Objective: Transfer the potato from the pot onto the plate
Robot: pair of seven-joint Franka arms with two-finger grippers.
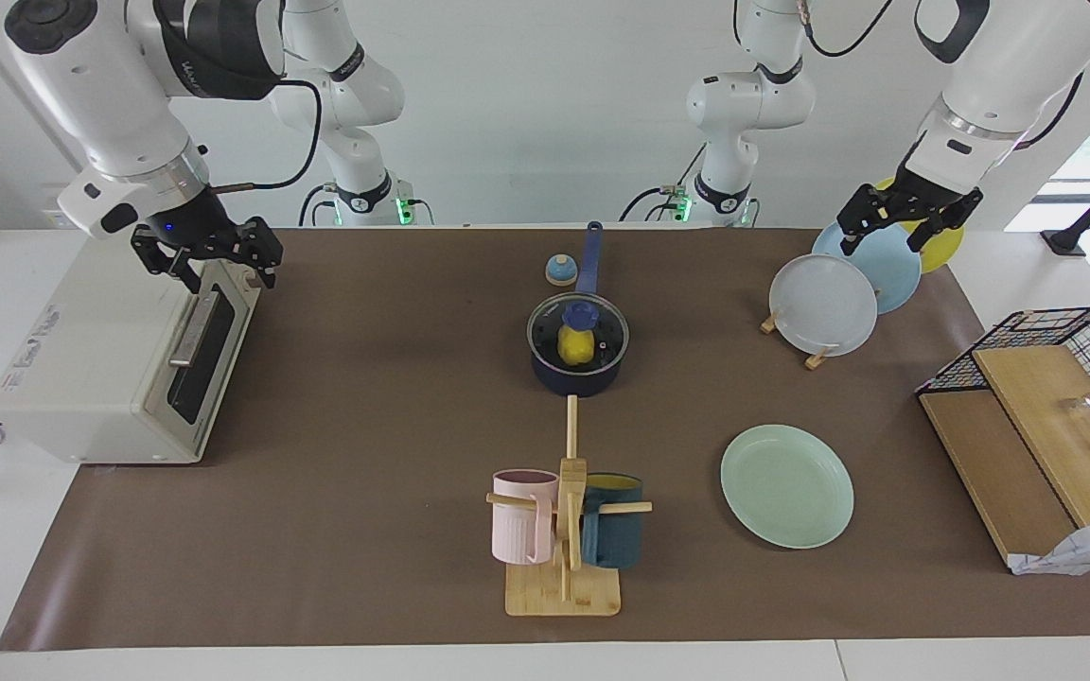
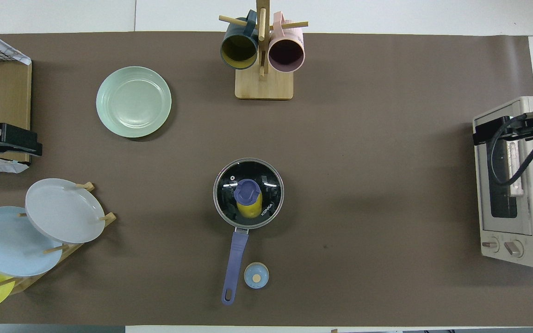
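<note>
The navy pot point(image 1: 579, 380) stands mid-table with its long handle point(image 2: 235, 256) pointing toward the robots. A glass lid with a blue knob point(image 1: 580, 313) covers it. The yellow potato point(image 1: 576, 349) shows through the lid, inside the pot, and also in the overhead view point(image 2: 248, 210). The mint-green plate point(image 1: 786, 485) lies empty, farther from the robots than the pot, toward the left arm's end; it also shows in the overhead view point(image 2: 133, 101). My left gripper point(image 1: 906, 225) hangs open near the plate rack. My right gripper point(image 1: 209, 255) hangs open over the toaster oven. Both are far from the pot.
A toaster oven point(image 1: 110, 369) stands at the right arm's end. A plate rack holds a grey-white plate point(image 1: 822, 305), a light blue one point(image 1: 890, 265) and a yellow one. A mug tree point(image 1: 565, 530) holds a pink and a teal mug. A small blue cap point(image 1: 560, 270) lies beside the handle. A wire-and-wood rack point(image 1: 1037, 416) stands at the left arm's end.
</note>
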